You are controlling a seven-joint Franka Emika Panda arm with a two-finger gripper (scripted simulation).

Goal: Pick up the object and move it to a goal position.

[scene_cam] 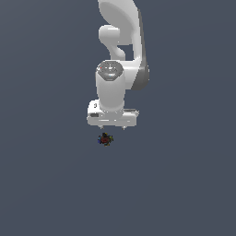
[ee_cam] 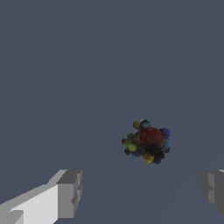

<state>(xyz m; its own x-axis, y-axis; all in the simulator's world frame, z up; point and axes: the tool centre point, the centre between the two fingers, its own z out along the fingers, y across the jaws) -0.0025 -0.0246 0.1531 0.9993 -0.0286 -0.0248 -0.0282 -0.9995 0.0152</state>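
Observation:
The object is a tiny dark lumpy clump with red, blue, yellow and black specks, lying on the flat grey surface. In the exterior view it sits just below the white gripper, whose short fingertips barely show under the hand. The wrist view shows the object ahead of the gripper, apart from both grey fingers. The jaws stand wide apart with nothing between them.
A plain grey surface fills both views. The white arm rises above the hand toward the top of the exterior view. Nothing else shows.

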